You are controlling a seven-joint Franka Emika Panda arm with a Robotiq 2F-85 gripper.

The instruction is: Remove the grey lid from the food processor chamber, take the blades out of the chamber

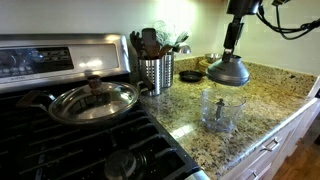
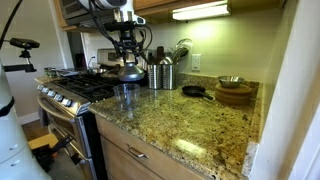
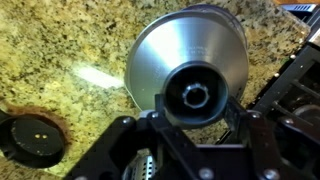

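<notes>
The grey lid (image 1: 228, 70) is a metal cone with a knob on top. My gripper (image 1: 232, 48) comes down from above and is shut on that knob. In the wrist view the fingers flank the knob (image 3: 195, 97) and the lid (image 3: 185, 45) spreads below over granite. The lid is apart from the food processor chamber (image 1: 220, 110), a clear cup nearer the counter's front edge. The lid hangs clear above the counter. The blades (image 1: 219, 109) show as a thin dark shaft upright inside the cup. The lid (image 2: 130, 72) and the chamber (image 2: 124, 95) also show in an exterior view.
A perforated steel utensil holder (image 1: 156, 70) stands beside the stove. A glass pan lid on a pan (image 1: 95, 100) sits on the burners. A black skillet (image 2: 195, 92) and a steel bowl (image 2: 235, 95) are further along the counter. A black disc (image 3: 30, 138) lies near the lid.
</notes>
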